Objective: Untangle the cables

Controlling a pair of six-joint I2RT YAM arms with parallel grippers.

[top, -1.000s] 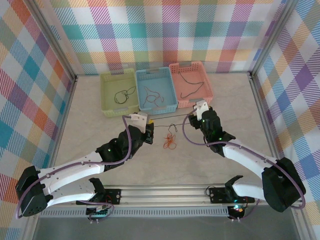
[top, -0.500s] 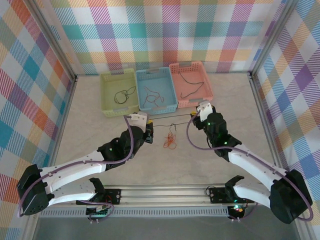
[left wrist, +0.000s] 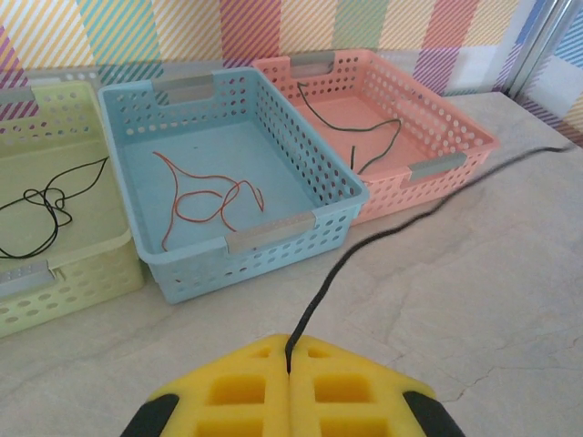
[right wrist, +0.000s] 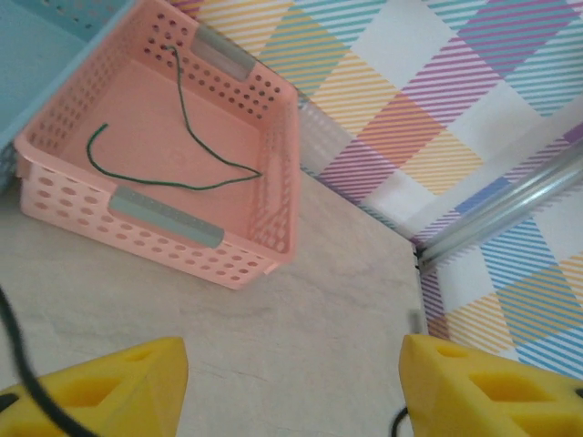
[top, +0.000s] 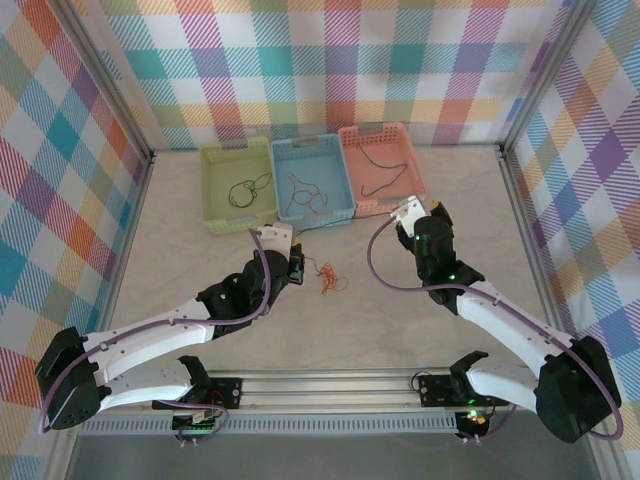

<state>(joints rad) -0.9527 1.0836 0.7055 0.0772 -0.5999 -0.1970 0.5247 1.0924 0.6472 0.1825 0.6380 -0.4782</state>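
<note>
Orange and red cables (top: 328, 281), a small thin clump, lie on the pale marbled table (top: 180, 250) in the overhead view. They sit just right of the left gripper (top: 297, 263) and well apart from the right gripper (top: 438, 212). Behind them we see three perforated plastic baskets side by side. A yellow-green basket (top: 222, 170) holds a black wire (top: 248, 188), a blue basket (top: 325, 165) an orange wire (top: 305, 192), and a pink basket (top: 385, 130) a dark green wire (top: 383, 172).

From the left wrist we see that gripper's yellow fingers (left wrist: 228, 396) pressed together, pinching a thin black cable (left wrist: 364, 246). The cable runs away over the table to the right, past the pink basket's near corner.

From the right wrist we see the yellow fingers (right wrist: 109, 382) standing wide apart, with bare table between them. A black strand crosses the finger at the picture's left edge, and we cannot tell whether it touches. The pink basket lies ahead with its green wire inside
</note>
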